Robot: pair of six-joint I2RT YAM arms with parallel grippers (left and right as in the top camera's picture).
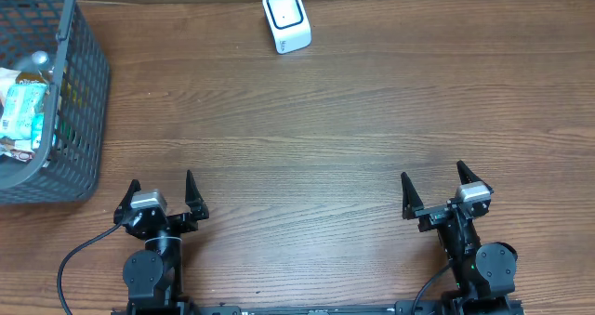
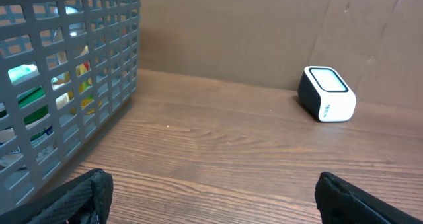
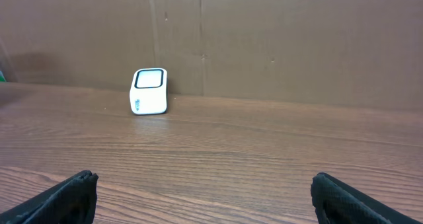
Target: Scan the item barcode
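Items (image 1: 23, 111) lay in the grey basket (image 1: 88, 101) at far left, the scanner (image 1: 286, 19) far centre. Left hand (image 1: 162, 185) and right hand (image 1: 432, 176) stood apart, empty; nothing picked yet, so the left hand likely had to fetch one.

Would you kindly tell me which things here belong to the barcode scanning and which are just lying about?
Job: white box-shaped scanner with dark window; packaged items in the grey plastic mesh basket.
Just there: brown wooden table; brown cardboard backdrop.
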